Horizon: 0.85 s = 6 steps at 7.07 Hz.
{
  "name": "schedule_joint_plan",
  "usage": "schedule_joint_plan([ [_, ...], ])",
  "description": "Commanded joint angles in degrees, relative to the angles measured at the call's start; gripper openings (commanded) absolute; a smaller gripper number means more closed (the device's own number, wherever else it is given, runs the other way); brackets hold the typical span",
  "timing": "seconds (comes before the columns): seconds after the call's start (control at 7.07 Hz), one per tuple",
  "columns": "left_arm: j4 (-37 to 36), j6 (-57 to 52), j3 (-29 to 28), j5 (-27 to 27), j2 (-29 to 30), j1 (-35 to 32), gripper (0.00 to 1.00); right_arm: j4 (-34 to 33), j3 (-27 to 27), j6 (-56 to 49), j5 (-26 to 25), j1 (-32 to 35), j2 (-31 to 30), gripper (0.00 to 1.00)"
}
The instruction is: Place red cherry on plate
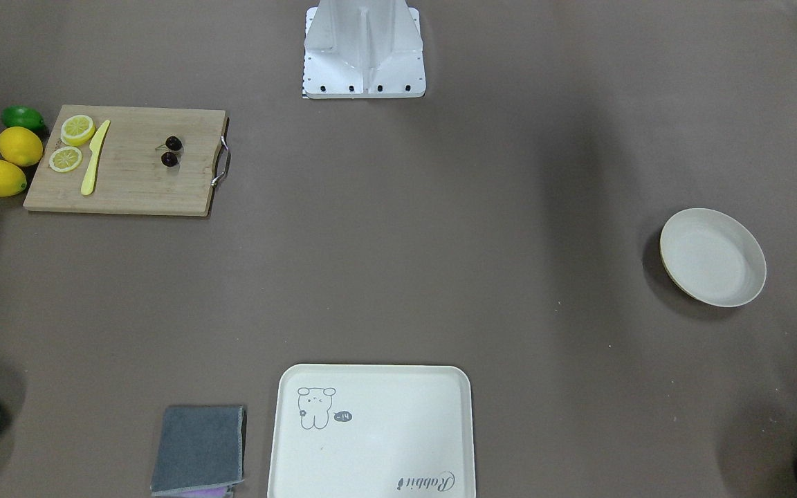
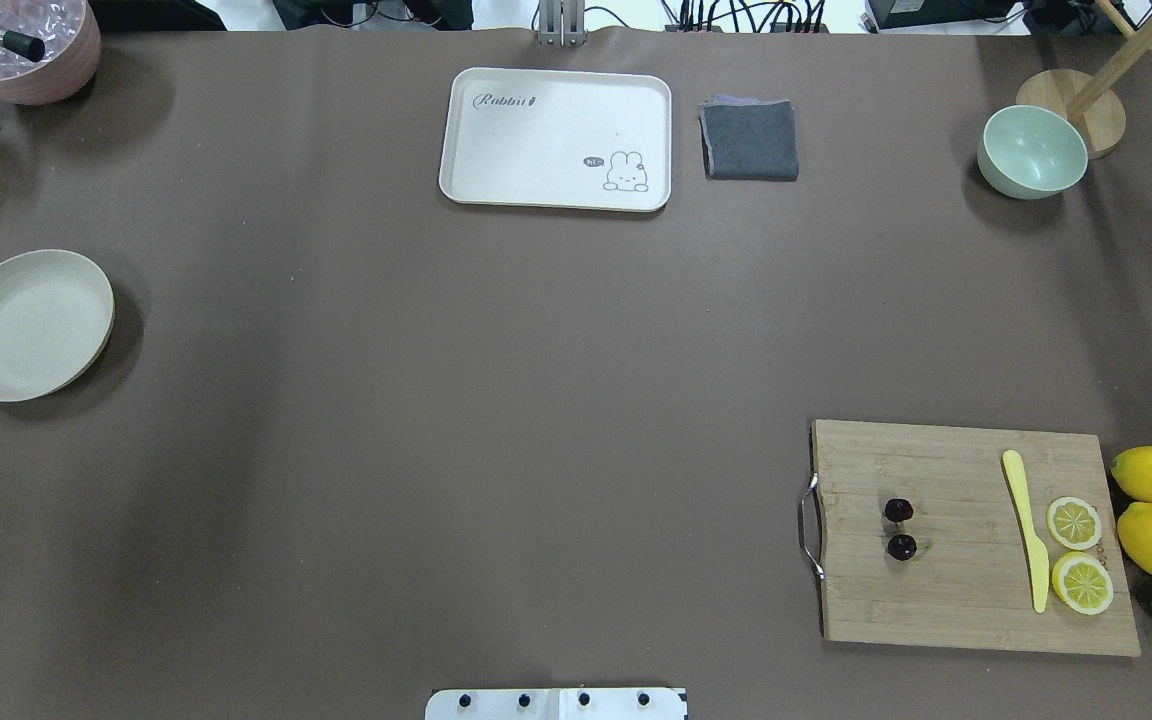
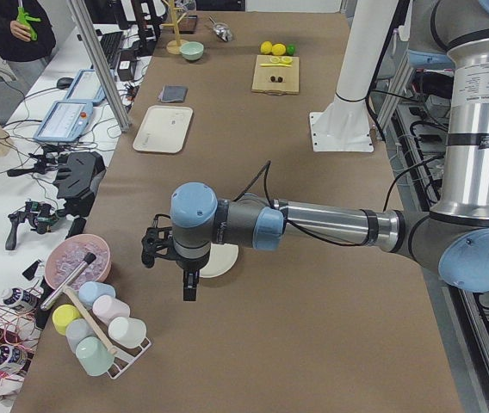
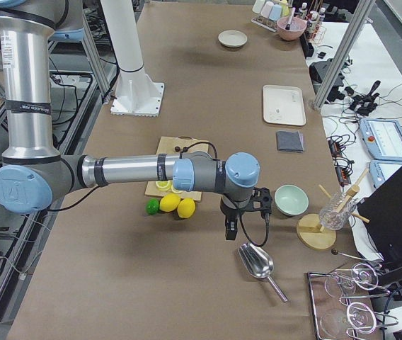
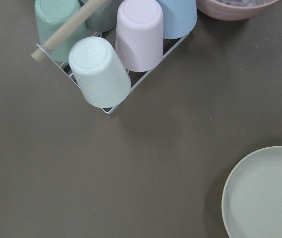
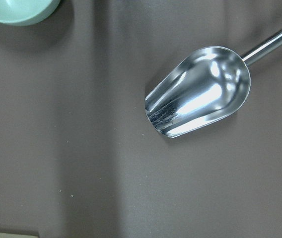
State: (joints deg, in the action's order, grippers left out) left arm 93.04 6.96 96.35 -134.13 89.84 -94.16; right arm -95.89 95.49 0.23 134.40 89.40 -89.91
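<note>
A: We're reading "Rabbit" on the tray (image 2: pixel 536 150), and "hi~" beside its bunny drawing.

B: And there are the red cherries (image 2: pixel 902 547), on the cutting board (image 2: pixel 956 600) near its metal handle. The two fruits line up along that handle edge, well apart from the plate (image 2: pixel 28 325).

A: The pink bowl (image 2: pixel 66 75) holds clear lumps.

B: Left gripper (image 3: pixel 189 292), right gripper (image 4: pixel 231 232): we cannot tell whether either is clenched or released.

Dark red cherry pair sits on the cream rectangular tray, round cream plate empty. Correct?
No. The pair of small dark red cherries lies on the wooden cutting board, not on the rectangular cream tray; the overhead exterior view shows it. The round cream-white plate is empty.
</note>
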Motion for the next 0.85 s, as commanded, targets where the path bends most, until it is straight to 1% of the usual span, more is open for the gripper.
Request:
schedule_joint_plan([
  [0.0,-0.14,-0.1,0.25,-0.08,-0.71,-0.24,0.98,0.0,-1.01,0.03,0.07,-0.01,0.87,1.0],
  [0.71,-0.06,-0.02,-0.19,0.27,0.07,-0.06,0.98,0.09,-0.22,0.12,0.25,-0.1,1.22,1.0],
])
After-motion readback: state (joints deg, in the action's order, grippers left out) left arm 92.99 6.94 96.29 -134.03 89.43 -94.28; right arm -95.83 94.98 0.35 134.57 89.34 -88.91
